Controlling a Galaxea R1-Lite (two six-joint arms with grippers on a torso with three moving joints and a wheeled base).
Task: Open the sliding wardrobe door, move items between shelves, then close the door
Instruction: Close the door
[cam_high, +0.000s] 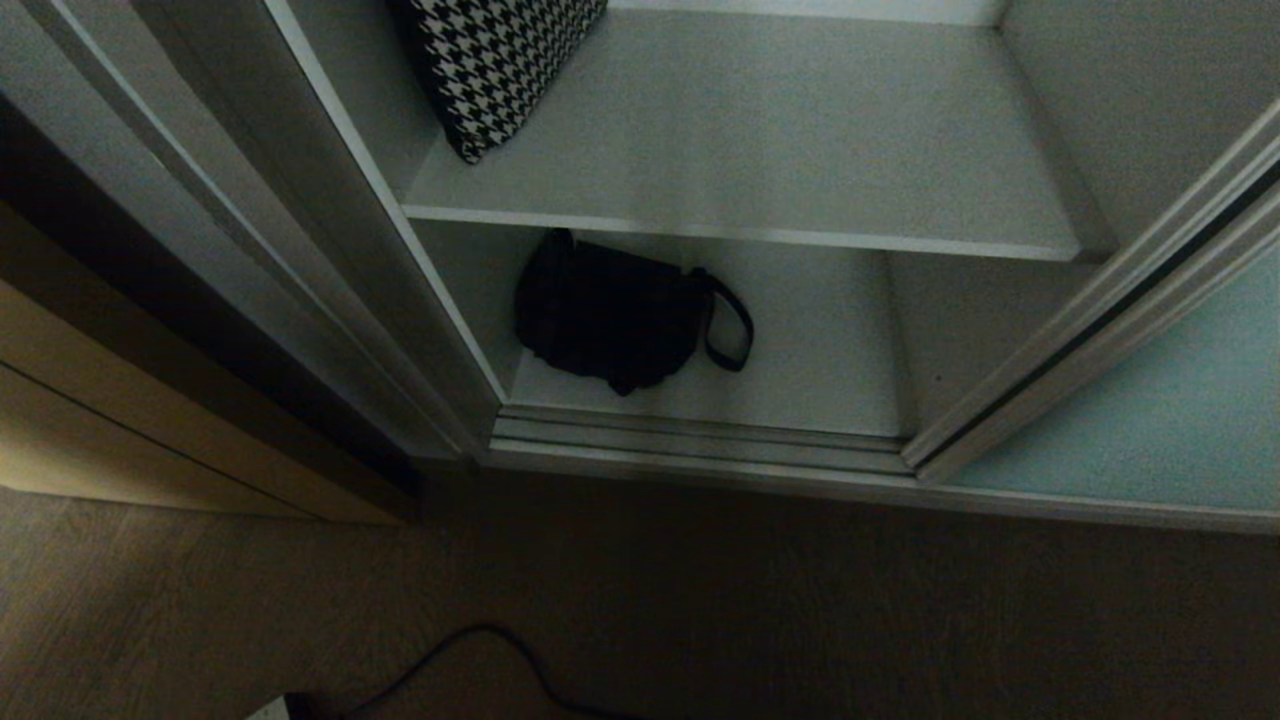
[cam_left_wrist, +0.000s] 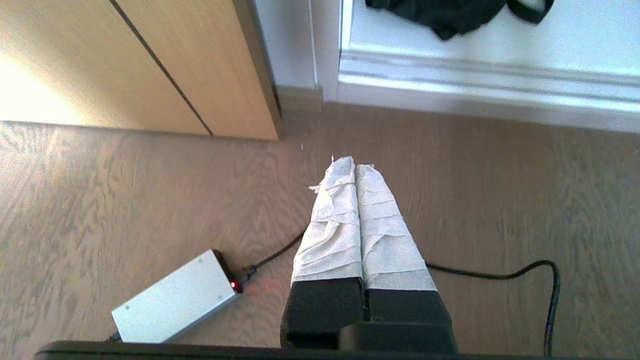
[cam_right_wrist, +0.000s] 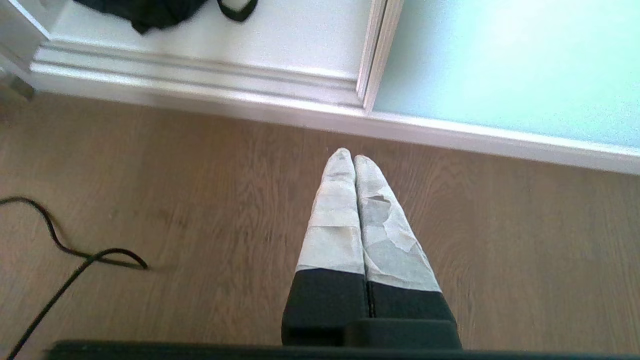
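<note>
Black bundle (cam_high: 620, 315) on the lowest shelf (cam_high: 800, 380) (probably a bag); left gripper (cam_left_wrist: 355, 165) and right gripper (cam_right_wrist: 352, 156) pressed together, empty

The bag (cam_high: 610, 315) is plain black. Above it a cushion (cam_high: 495, 65) shows black-and-white houndstooth. Shelves (cam_high: 760, 150) are matte white-grey. Right of the bag the door (cam_high: 1150, 420) is pale teal. The floor (cam_high: 700, 600) is brown woodgrain.

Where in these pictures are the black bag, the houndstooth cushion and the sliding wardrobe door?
black bag (cam_high: 605, 312), head view, middle of its fabric body.
houndstooth cushion (cam_high: 500, 60), head view, its patterned face.
sliding wardrobe door (cam_right_wrist: 505, 60), right wrist view, its frosted glass.
</note>
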